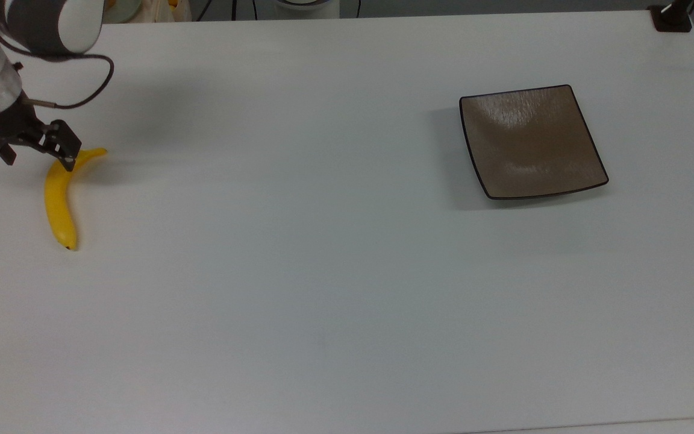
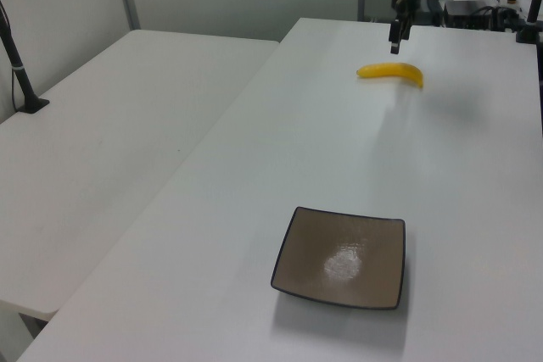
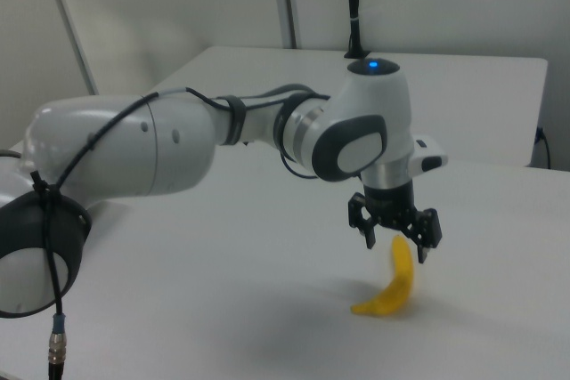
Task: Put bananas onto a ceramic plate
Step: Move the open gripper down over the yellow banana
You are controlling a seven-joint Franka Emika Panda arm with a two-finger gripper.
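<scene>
A yellow banana [image 1: 58,199] lies on the white table near the top view's left edge, with its stem [image 1: 97,152] pointing up and right. My gripper [image 1: 38,158] hangs open just over the stem half, one finger on each side. The right view has the open gripper [image 3: 397,245] right above the upper end of the banana [image 3: 390,289]. Seen in the left view, the gripper [image 2: 396,45] is a little above the banana [image 2: 390,72]. The square brown ceramic plate [image 1: 531,141] sits bare far off on the top view's right; the left view puts the plate [image 2: 344,256] at the near end.
The white table [image 1: 323,271] stretches wide between banana and plate. A black post base [image 1: 672,17] stands at the top view's upper right corner. A second white table [image 2: 110,142] adjoins on the left view's left. Cables and equipment [image 2: 458,6] crowd the left view's far end.
</scene>
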